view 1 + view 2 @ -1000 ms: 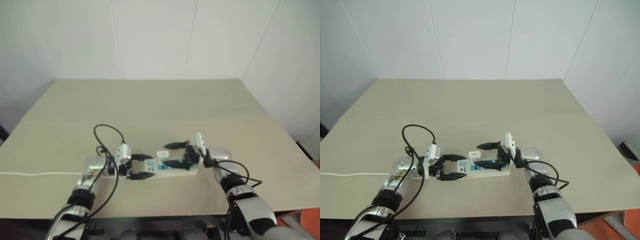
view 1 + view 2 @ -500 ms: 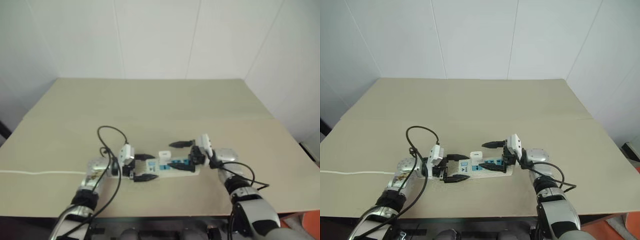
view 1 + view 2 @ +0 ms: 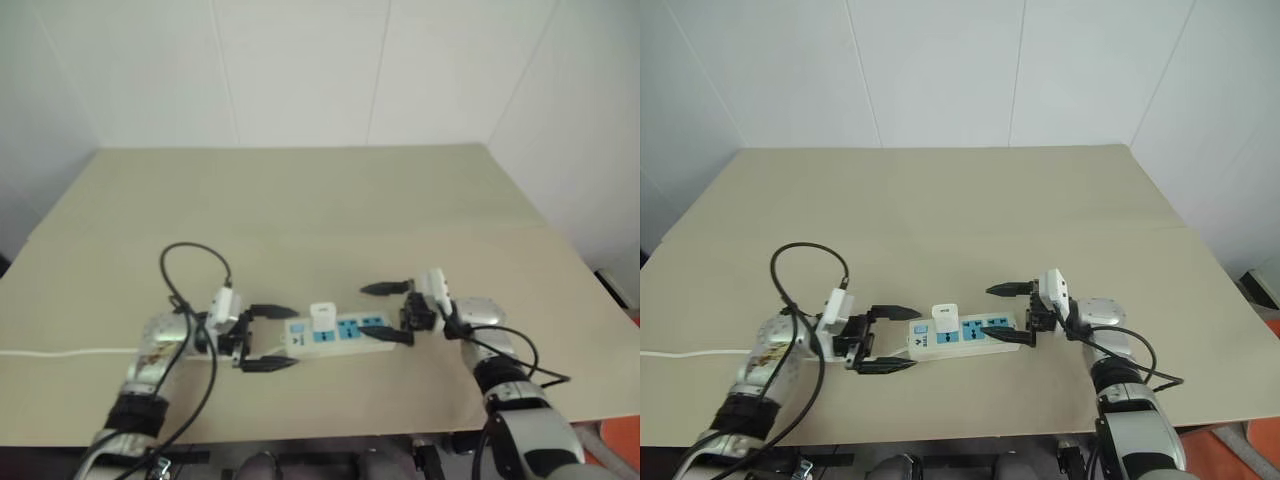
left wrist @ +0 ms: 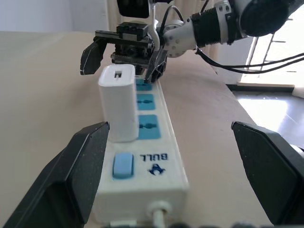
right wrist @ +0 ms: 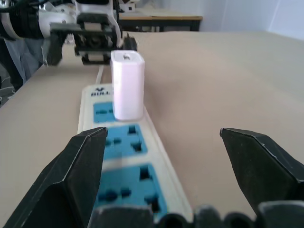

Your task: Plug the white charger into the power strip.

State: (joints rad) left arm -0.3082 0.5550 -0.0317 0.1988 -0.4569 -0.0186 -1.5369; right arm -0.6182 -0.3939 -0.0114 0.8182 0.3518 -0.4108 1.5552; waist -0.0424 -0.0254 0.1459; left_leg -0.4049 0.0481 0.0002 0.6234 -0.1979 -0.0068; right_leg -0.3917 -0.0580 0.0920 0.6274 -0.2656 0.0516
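Note:
The power strip (image 3: 975,337) lies across the near part of the table, with its switch end and white cord (image 3: 690,352) toward my left arm. The white charger (image 3: 945,319) stands upright in the blue socket nearest the switch (image 4: 122,166). My left gripper (image 3: 897,339) is open at the cord end, one finger on each side, and holds nothing. From the other end my right gripper (image 3: 1003,313) faces it, also open and a little short of the charger (image 5: 127,85). Its lower finger lies over the strip's far end (image 5: 124,156).
The tan table (image 3: 940,220) stretches bare behind the strip to the white walls. Its front edge (image 3: 960,430) runs close below both arms. A black cable loop (image 3: 805,270) arches over my left forearm.
Both grippers have drawn back from the strip's middle, the left one to the left, the right one to the right, away from the charger. The charger stays standing in its socket. The camera shifted.

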